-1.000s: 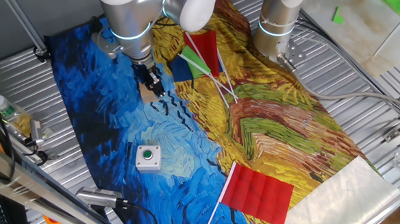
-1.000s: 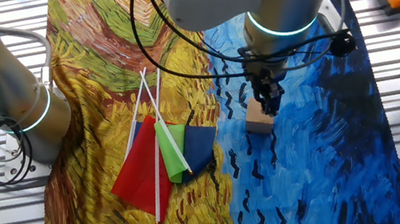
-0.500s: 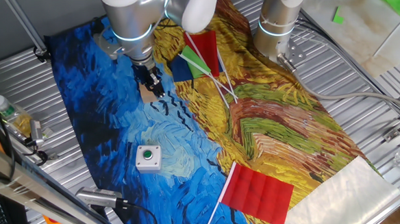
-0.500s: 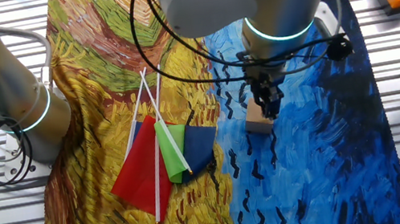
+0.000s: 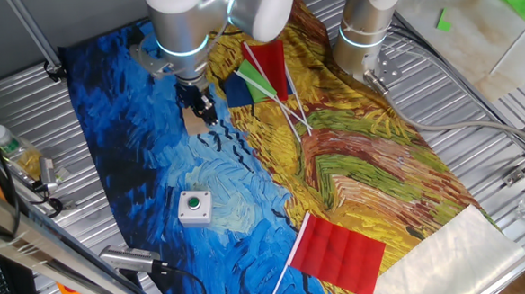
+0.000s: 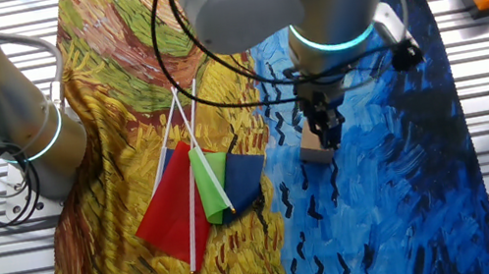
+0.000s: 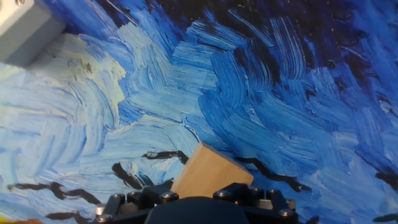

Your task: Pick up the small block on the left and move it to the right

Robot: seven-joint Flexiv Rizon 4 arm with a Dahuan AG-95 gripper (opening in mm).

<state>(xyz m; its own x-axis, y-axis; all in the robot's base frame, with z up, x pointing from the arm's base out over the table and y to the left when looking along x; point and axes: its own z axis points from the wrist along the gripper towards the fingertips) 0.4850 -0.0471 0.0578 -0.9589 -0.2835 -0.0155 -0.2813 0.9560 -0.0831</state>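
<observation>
The small block (image 5: 192, 124) is a tan wooden cube on the blue part of the painted cloth (image 5: 126, 127). It also shows in the other fixed view (image 6: 315, 153) and close up in the hand view (image 7: 210, 171), right against the gripper body. My gripper (image 5: 201, 108) points straight down onto the block's top, and its dark fingers (image 6: 326, 129) are open above it. The block is on the cloth. The fingertips themselves are hidden in the hand view.
A white box with a green button (image 5: 194, 205) sits on the cloth nearer the front; its corner shows in the hand view (image 7: 25, 28). Small flags (image 5: 260, 73) lie just right of the block, and a red flag (image 5: 338, 251) lies at the front. A second arm's base (image 5: 365, 34) stands at the back right.
The arm's upper body has shifted slightly to the right over the block. The gripper tip and the block have barely moved.
</observation>
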